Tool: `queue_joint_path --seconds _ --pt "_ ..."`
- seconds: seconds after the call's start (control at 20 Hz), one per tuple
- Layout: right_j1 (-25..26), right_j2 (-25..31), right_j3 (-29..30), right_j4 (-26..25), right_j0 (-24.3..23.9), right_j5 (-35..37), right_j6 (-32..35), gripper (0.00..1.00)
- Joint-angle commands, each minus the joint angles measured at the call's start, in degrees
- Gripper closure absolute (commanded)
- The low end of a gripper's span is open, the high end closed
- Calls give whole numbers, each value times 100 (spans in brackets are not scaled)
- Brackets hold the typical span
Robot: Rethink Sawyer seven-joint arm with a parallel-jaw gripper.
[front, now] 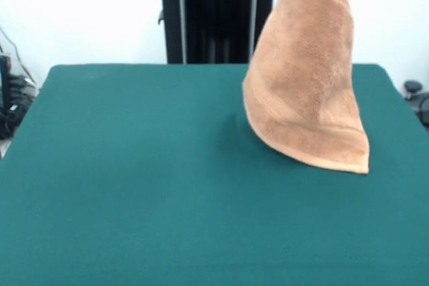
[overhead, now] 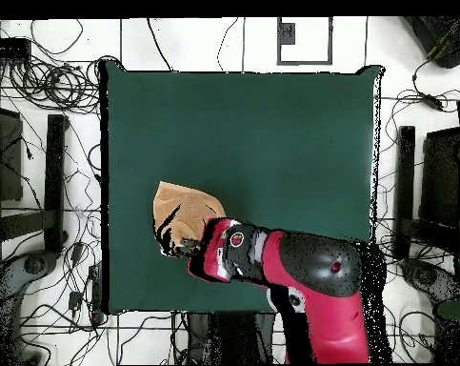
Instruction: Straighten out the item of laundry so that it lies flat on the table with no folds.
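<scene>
Jaws hidden above the front view's top edge and buried under cloth from overhead, the gripper [overhead: 189, 250] cannot be seen to be spread or pressed together; that the towel [front: 305, 78] hangs from that very spot suggests a pinch at its top, but this is a judgement only. Seen from the front, the orange-tan cloth drapes down in a narrow cone, widening to its banded hem, whose lower edge appears to brush the table [front: 134, 185] at its right side toward the far edge. From overhead, the same towel shows as a small bunched patch just beside the end of the red and black arm [overhead: 310, 272], near the green surface's left edge and low in the picture. The step in hand looks to be the lift: the laundry is raised and gathered, not yet spread, so the task is far from done. The next move calls for drawing the hanging cloth sideways across open felt while lowering it, so that the hem lands first and the rest lays out behind it without doubling over.
</scene>
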Motion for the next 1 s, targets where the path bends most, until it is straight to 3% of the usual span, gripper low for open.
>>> queue_joint_path --seconds 0.05,0.4,0.65,0.75,1.0 --pt "223 731 578 271 -46 287 -1497 100" --pt "685 971 293 -487 -835 827 -1904 100" --pt "1076 1203 8 -1135 -1380 794 -2188 100" --pt "1457 1296 -462 -1838 -1774 794 -2322 100" --pt "2564 1588 -2271 -3987 -2704 1286 -2757 100"
